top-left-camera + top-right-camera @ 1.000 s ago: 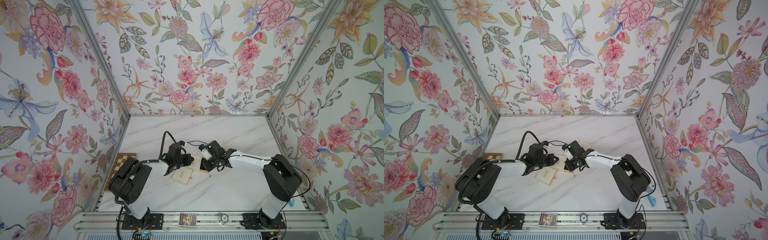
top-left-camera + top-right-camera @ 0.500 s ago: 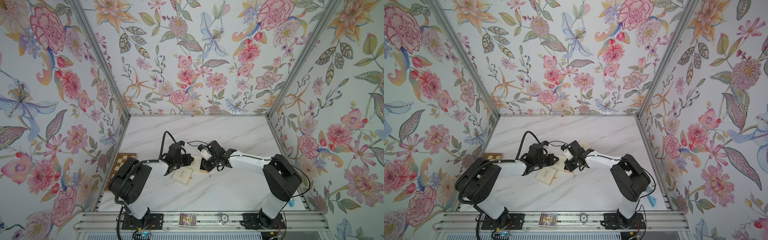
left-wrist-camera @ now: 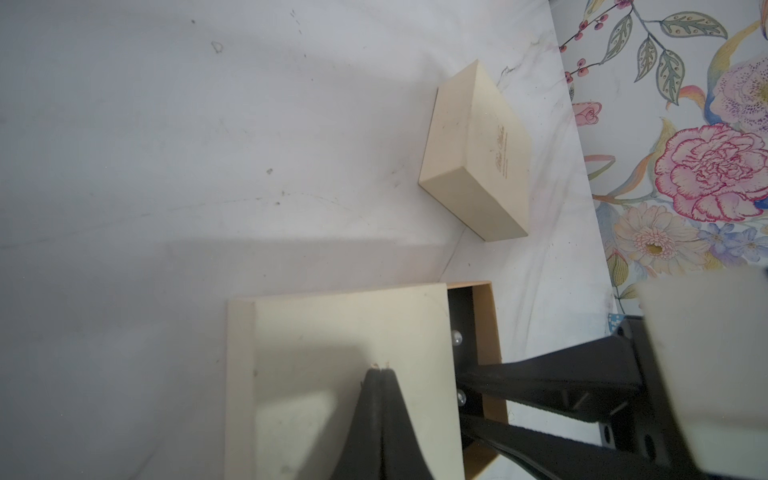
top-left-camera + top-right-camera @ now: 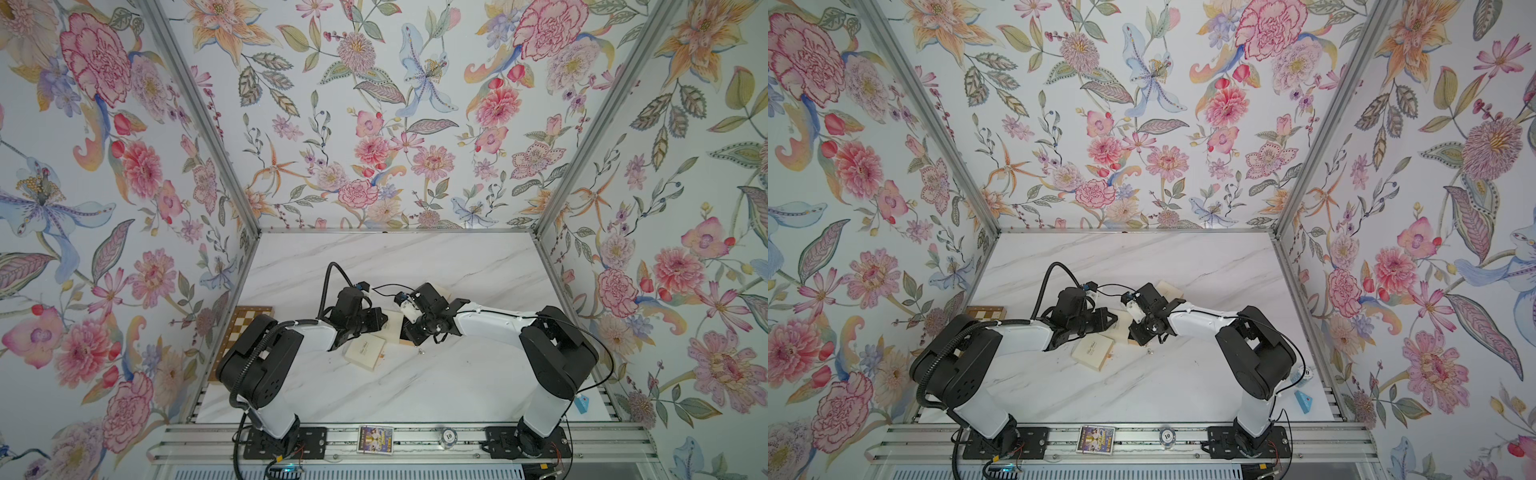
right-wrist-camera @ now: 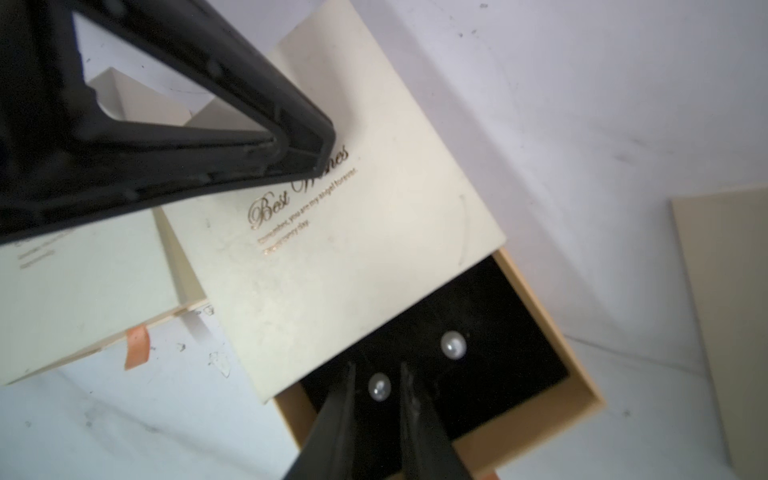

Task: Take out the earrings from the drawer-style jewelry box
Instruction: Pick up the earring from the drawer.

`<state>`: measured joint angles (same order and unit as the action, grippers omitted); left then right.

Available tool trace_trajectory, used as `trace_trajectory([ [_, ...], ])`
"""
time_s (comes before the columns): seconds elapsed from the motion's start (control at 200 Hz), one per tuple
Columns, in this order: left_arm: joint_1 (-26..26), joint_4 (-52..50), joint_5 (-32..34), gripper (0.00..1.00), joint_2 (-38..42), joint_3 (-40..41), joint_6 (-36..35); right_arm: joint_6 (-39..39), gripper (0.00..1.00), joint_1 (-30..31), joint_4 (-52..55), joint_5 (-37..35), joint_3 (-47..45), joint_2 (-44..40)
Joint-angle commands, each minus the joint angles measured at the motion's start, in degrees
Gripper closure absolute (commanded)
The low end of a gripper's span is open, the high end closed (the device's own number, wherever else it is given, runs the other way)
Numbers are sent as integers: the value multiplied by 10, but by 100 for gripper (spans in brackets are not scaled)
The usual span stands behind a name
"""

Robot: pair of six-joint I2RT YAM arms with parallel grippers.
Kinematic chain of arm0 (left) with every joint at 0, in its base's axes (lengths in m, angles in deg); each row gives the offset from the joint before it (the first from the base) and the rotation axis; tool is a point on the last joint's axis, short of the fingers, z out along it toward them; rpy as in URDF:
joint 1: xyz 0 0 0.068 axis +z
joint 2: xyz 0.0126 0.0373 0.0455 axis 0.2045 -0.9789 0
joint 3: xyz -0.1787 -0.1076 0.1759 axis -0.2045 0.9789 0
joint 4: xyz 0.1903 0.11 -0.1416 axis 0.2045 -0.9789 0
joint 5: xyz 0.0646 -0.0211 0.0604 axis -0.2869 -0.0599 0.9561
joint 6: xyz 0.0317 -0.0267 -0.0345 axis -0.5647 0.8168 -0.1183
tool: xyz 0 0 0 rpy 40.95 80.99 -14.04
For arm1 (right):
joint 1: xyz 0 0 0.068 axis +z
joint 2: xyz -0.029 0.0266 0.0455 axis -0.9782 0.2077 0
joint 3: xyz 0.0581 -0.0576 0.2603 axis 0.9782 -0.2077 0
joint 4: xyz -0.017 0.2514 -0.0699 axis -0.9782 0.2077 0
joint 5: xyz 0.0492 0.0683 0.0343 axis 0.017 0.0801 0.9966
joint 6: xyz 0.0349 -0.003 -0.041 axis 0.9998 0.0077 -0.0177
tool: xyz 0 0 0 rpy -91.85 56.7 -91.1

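Note:
The drawer-style jewelry box [image 5: 365, 232] is cream with gold "Best Wishes" lettering. Its tan drawer [image 5: 552, 345] is pulled out and shows a black lining. Two round pearl-like earrings lie on that lining, one [image 5: 378, 387] between the tips of my right gripper [image 5: 376, 370], the other [image 5: 453, 345] beside it. The right jaws are open, straddling the bead with a small gap on each side. My left gripper [image 3: 380, 368] is shut, its tips resting on the box lid [image 3: 332, 332]. In a top view both grippers meet over the box [image 4: 390, 327].
A second cream box [image 4: 365, 352] lies just in front of the left gripper, a third [image 3: 473, 158] behind the right arm. A tiny glinting piece [image 4: 420, 351] sits on the marble. A chessboard [image 4: 249, 320] lies flat by the left wall; a card pack [image 4: 375, 438] and chip [image 4: 449, 435] sit on the front rail.

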<state>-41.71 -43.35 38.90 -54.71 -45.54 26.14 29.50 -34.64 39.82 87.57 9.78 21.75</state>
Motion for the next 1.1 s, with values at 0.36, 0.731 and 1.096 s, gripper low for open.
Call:
trace_trajectory([
  [0.36,3,-62,-3,100,-19,17,-4,-3,82,-2,3,2,-5,6],
  [0.731,3,-63,-3,100,-20,17,-5,7,87,-3,-11,7,-11,-3],
  [1.096,4,-61,-4,100,-23,18,-4,16,88,-7,-23,5,-26,-20],
])
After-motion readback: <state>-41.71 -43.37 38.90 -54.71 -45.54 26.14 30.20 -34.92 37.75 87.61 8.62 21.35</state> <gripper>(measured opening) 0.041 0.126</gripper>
